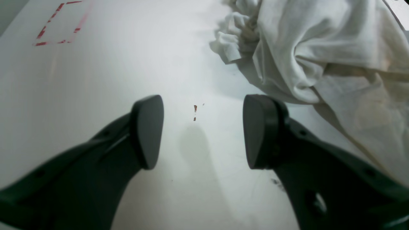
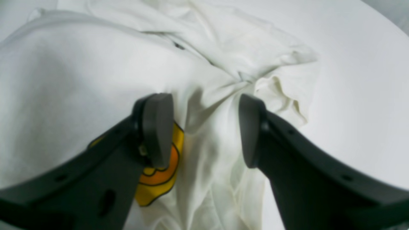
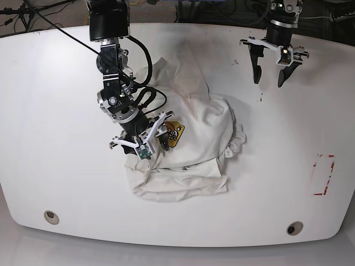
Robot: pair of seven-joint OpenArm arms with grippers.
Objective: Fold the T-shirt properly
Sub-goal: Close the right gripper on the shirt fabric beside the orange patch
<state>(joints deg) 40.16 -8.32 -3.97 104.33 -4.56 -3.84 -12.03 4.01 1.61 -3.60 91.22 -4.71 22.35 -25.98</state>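
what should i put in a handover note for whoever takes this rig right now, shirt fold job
Left gripper: open, empty, hanging over bare white table beside the shirt, not touching it.
Right gripper: open, low over the middle of the shirt, jaws either side of a raised crease next to the badge; nothing pinched.
Off-white wrinkled cotton T-shirt: crumpled heap at the table's centre, yellow-orange pentagon badge facing up, one bunched part sticking out on the left arm's side.
Done: no fold visible.
Left: spread it flat first, then all the folds.
Also: red dashed rectangle marked on the table by the left arm's edge, shirt is not on it.
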